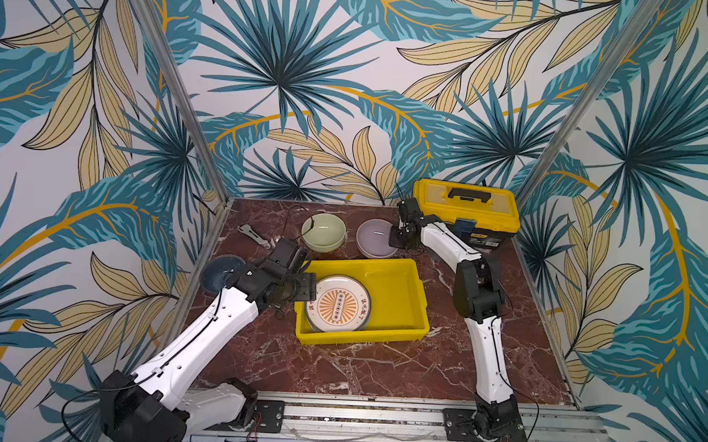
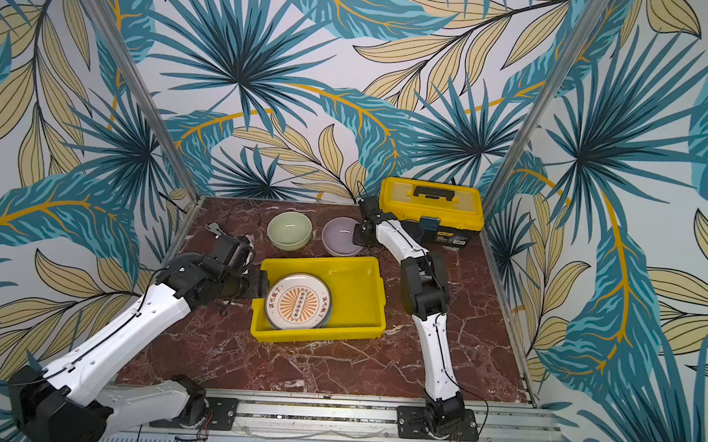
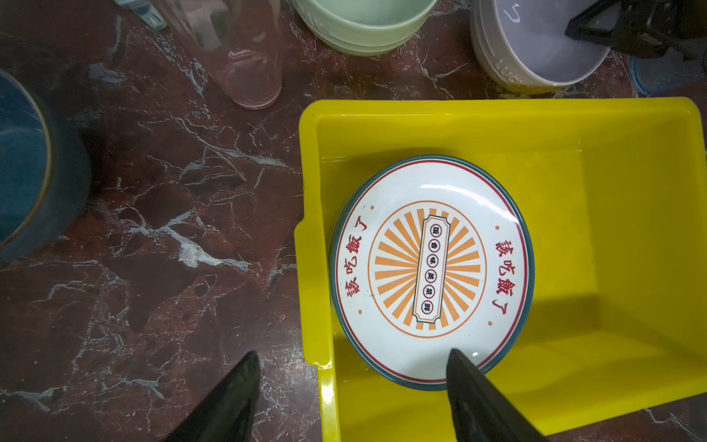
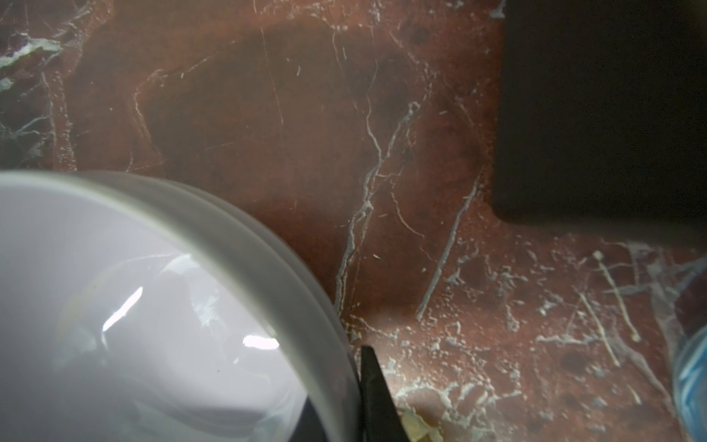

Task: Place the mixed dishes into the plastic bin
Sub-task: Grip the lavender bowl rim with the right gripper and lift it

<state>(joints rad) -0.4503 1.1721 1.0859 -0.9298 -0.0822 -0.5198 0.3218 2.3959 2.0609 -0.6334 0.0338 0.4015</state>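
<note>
I have the right end effector [image 1: 399, 239] down on the right-hand rim of the lilac bowl [image 1: 374, 237], which sits on the table [image 1: 357, 367] just beyond the yellow bin [image 1: 399, 282]. The wrist view shows one finger [image 4: 373, 390] pressed against the bowl's outer wall, so I read the jaws as pinched on that rim.

The left end effector [image 3: 352, 352] hangs wide apart and empty over the bin's left edge, above the stacked plates [image 1: 337, 306] lying in the bin's left half.

The step in hand is picking up the lilac bowl. Next I need a straight lift to clear the bin's far wall, then a short carry nearward to the free right half. The pale green bowl [image 1: 323, 232], blue-grey bowl [image 1: 220, 271] and tumbler [image 3: 245, 57] wait on the table.
</note>
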